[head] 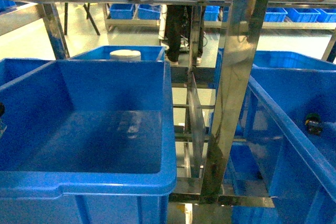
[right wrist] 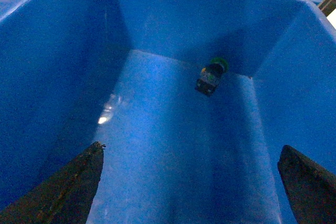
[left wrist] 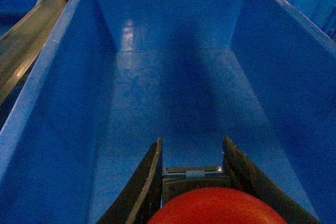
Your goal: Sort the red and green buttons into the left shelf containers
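Left claw point(left wrist: 191, 174) had its fingers closed in around the red button point(left wrist: 218, 207), red cap bulging at the bottom of the left wrist view, the body behind it pinched between the jaws. It hung over the left bin point(left wrist: 47, 93), whose visible floor was bare. My read: held there to drop the red one in, release not yet done.

In the head view, the big blue bin point(head: 84, 182) on the left looked empty on the floor that showed; neither claw could be made out there. A steel shelf post point(head: 233, 87) split it from the bin on the right point(head: 283, 124).

Right claw point(right wrist: 191, 182) was spread wide and held nothing. The green button point(right wrist: 211, 76) lay on its side in the far corner of that bin point(right wrist: 63, 51), well apart from the fingers. Whether that counts as a left-shelf bin, I couldn't tell.
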Controlling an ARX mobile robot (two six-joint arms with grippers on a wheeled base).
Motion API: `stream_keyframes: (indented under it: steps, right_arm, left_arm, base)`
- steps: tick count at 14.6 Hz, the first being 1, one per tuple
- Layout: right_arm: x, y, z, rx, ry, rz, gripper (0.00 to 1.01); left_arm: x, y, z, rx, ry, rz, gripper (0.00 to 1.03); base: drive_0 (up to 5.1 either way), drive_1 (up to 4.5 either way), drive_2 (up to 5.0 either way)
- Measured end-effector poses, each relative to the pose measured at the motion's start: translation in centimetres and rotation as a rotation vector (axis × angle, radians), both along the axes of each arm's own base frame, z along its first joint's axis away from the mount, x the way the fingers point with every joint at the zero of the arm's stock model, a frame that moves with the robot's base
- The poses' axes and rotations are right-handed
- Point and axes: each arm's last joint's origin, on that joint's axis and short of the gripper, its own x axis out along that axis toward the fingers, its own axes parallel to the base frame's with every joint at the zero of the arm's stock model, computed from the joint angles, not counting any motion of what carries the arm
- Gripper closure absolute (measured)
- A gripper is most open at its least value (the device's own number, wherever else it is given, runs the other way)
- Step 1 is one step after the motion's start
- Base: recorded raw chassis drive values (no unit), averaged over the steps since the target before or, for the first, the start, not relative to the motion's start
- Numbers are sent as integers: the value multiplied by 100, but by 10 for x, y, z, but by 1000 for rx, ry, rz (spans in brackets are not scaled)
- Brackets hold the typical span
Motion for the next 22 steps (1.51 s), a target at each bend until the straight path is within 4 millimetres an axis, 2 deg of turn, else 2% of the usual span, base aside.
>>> stream_keyframes:
  steps: [2, 5, 6, 7, 8, 10, 12, 20, 22]
  right_arm:
    - [-32, 2, -2, 0, -46, 24, 3]
    - [-88, 9, 21, 26, -289, 76, 3]
    - [-102, 11, 23, 45, -305, 89, 3]
    - [-139, 11, 17, 102, -315, 60, 3]
    - [-182, 28, 3, 183, -282, 77, 3]
    - [-209, 43, 23, 210, -357, 112, 3]
    - [-221, 46, 30, 180, -419, 135, 3]
    - [-220, 45, 28, 166, -409, 130, 3]
    - [-220, 45, 28, 165, -410, 130, 3]
  left_arm:
    - [0, 0, 0, 0, 0, 0, 74]
    - [0, 0, 0, 0, 0, 0, 74]
    - [0, 0, 0, 0, 0, 0, 74]
    - [0, 0, 0, 1, 0, 2, 74]
    - [0, 0, 0, 0, 0, 0, 74]
    - [0, 0, 0, 1, 0, 1, 74]
    - [0, 0, 0, 1, 0, 1, 74]
    - [0, 0, -1, -1, 5, 0, 74]
    - [3, 1, -8, -9, 42, -11, 74]
  base:
    - [0, 0, 0]
    - [0, 0, 0]
    - [0, 0, 0]
    - [0, 0, 0]
    - [0, 0, 0]
    - [0, 0, 0]
    - [0, 0, 0]
    - [0, 0, 0]
    - [0, 0, 0]
